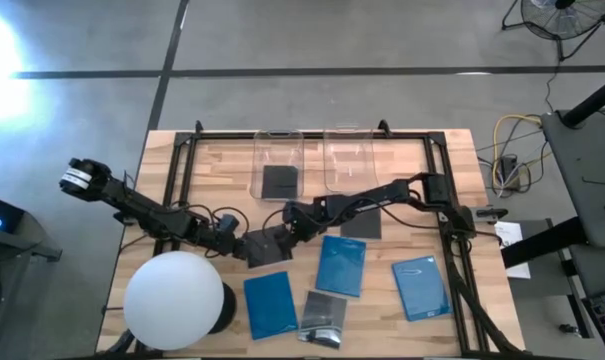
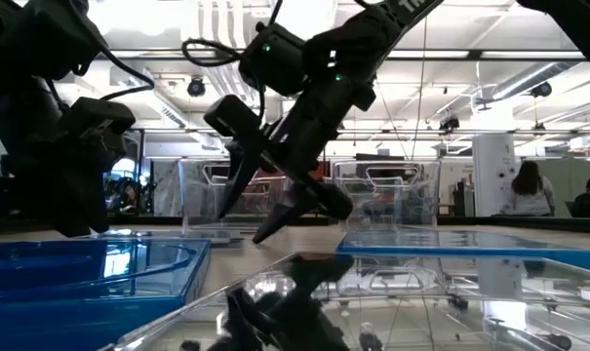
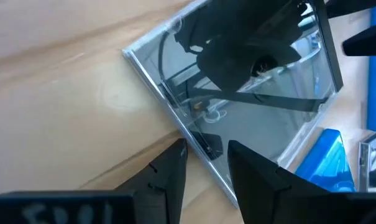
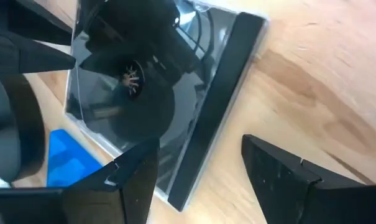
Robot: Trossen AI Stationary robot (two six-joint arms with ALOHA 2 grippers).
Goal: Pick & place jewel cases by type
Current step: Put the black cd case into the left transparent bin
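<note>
Operator: High view first — where is the work item?

Technician: One dark jewel case (image 1: 267,245) lies flat on the wooden counter (image 1: 212,165), left of centre, between the two arms. The left end effector (image 1: 244,245) sits at its left edge, the right end effector (image 1: 290,222) at its far right corner. Both stand open; neither has closed on the case. Another dark case (image 1: 280,181) already lies in the left clear bin (image 1: 278,160) at the far side. A second clear bin (image 1: 347,158) stands just right of it.

Operator: Handling properties?

Technician: Judged as light, stiff and thin, with a glossy face — expect slip on the flat side and cracking under hard squeeze. In the left wrist view the fingers (image 3: 169,177) straddle the case edge (image 3: 175,124). Best hold is probably across an edge, near the thicker dark spine (image 4: 222,93), not on the clear lid.

Operator: Surface and surroundings?

Technician: Wood plank top inside a dark metal frame (image 1: 312,133). Three blue cases (image 1: 341,265) and one more dark case (image 1: 322,318) lie at the near side, another dark case (image 1: 361,224) under the right arm. A white sphere (image 1: 173,300) occupies the near left corner. Beyond the counter: concrete floor, and seated people (image 2: 522,190) in the low view.
</note>
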